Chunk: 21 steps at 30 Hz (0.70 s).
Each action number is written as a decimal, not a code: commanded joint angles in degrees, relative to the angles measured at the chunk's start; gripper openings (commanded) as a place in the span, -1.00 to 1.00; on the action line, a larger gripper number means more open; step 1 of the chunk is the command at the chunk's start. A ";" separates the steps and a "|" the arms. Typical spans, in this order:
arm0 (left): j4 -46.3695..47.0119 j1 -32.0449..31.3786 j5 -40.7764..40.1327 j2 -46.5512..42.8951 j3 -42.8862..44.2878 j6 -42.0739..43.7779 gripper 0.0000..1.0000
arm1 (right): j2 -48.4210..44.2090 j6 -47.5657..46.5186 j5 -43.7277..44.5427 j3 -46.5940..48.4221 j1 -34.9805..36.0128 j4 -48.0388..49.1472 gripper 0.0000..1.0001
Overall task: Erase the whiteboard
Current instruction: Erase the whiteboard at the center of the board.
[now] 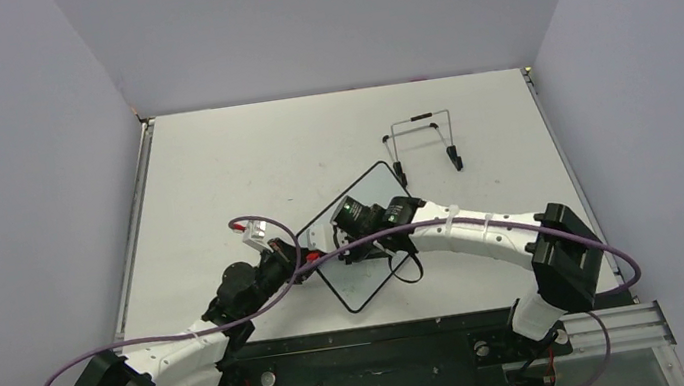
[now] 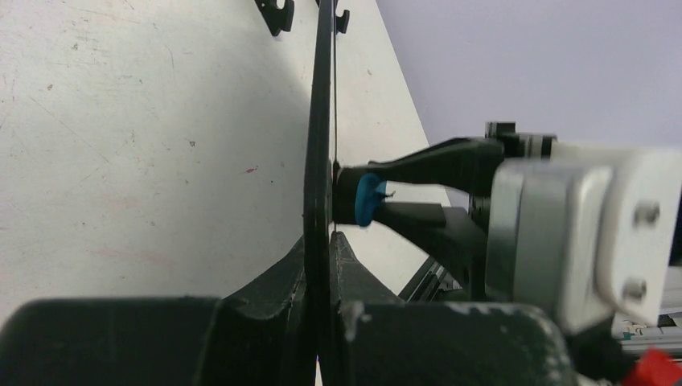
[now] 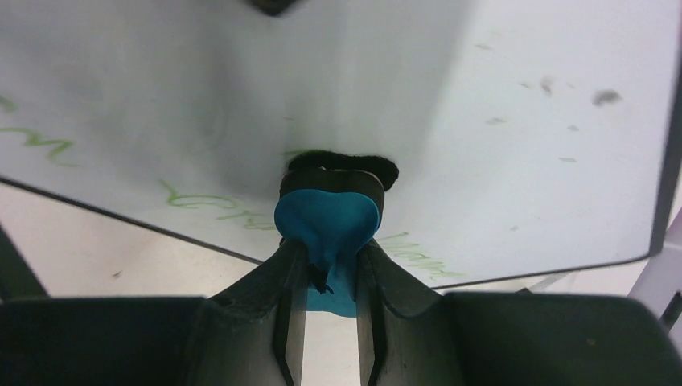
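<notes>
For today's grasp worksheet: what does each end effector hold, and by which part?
The left end effector clamps the whiteboard by its black edge; the right end effector pinches the blue eraser by its back.

The only writing is faint green handwriting (image 3: 201, 199) on the small rectangular white board with a thin black frame (image 3: 499, 161), seen from the right wrist camera. Loose strokes run along its near edge and at the far left; a few lie just beside the small blue eraser with black felt (image 3: 326, 221). None of it can be read as a word.
</notes>
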 commanded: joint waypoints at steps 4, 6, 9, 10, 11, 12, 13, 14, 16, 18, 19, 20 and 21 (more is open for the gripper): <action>11.27 -0.52 3.08 -1.64 1.63 -2.67 -1.00 | 0.11 1.60 -2.51 1.23 -1.41 3.44 -1.00; 11.38 -0.63 3.10 -1.48 1.64 -2.79 -1.00 | -0.12 -0.94 -6.70 0.73 -0.20 1.29 -1.00; 11.62 -0.56 3.30 -1.08 1.76 -2.81 -1.00 | -0.37 -2.47 -8.86 -0.31 2.70 -0.11 -1.00; 11.72 -0.56 3.35 -0.96 1.77 -2.78 -1.00 | -0.20 -2.41 -8.68 -0.27 2.96 -0.12 -1.00; 11.78 -0.62 3.44 -0.98 1.82 -2.77 -1.00 | 0.16 -2.08 -7.69 0.20 2.96 0.26 -1.00; 11.82 -0.58 3.47 -1.00 1.74 -2.79 -1.00 | 0.42 -0.91 -6.78 0.60 2.37 0.63 -1.00; 11.83 -0.58 3.49 -1.04 1.76 -2.78 -1.00 | 0.82 -0.05 -4.64 1.43 1.88 1.79 -1.00; 11.84 -0.61 3.56 -1.23 1.66 -2.77 -1.00 | 0.97 1.84 -3.72 1.83 0.49 2.49 -1.00; 11.65 -0.57 3.58 -1.53 1.63 -2.70 -1.00 | 1.14 4.32 -2.38 2.95 -2.04 4.11 -1.00; 11.47 -0.59 3.58 -1.69 1.61 -2.61 -1.00 | 1.05 5.81 0.15 3.30 -3.55 5.29 -1.00; 11.46 -0.57 3.63 -1.74 1.60 -2.56 -1.00 | 0.92 6.25 1.13 3.12 -3.85 5.90 -1.00; 11.47 -0.58 3.64 -1.65 1.71 -2.60 -1.00 | 0.84 6.29 1.32 2.61 -4.19 6.18 -1.00; 11.64 -0.57 3.66 -1.59 1.70 -2.60 -1.00 | 0.71 6.26 1.20 2.38 -4.22 6.27 -1.00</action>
